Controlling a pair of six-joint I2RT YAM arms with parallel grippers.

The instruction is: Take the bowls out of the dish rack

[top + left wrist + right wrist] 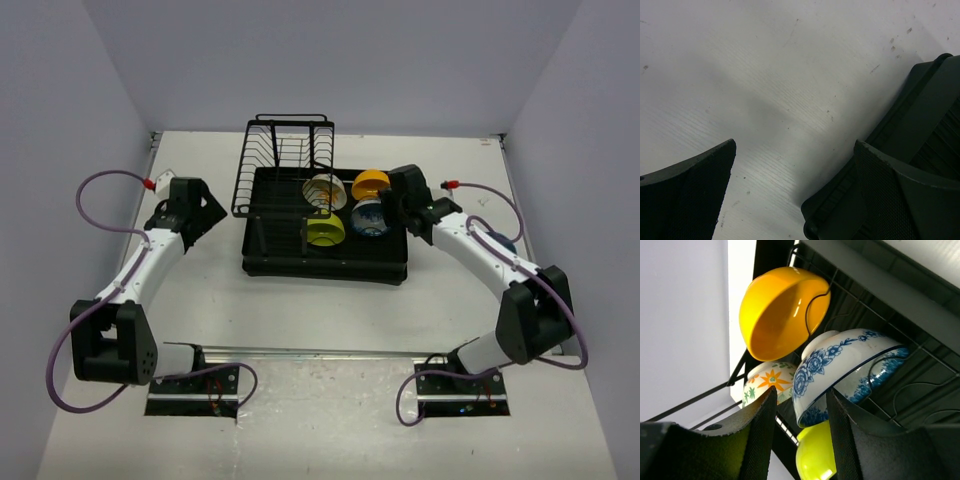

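Note:
The black dish rack (270,262) stands mid-table, its wire section at the back left. Four bowls stand on edge in it: orange (370,184), white with a coloured pattern (322,190), yellow-green (325,232), and pale with blue flowers (370,218). My right gripper (393,206) is open at the rack's right side. In the right wrist view (801,392) its fingers straddle the rim of the blue-flowered bowl (840,360), with the orange bowl (775,315), patterned bowl (765,380) and yellow-green bowl (815,455) around it. My left gripper (205,215) is open and empty left of the rack.
In the left wrist view the open gripper (795,142) hangs over bare white table beside the rack's corner (920,125). A dark bluish thing (505,243) shows partly behind the right arm. Grey walls close in the table on three sides.

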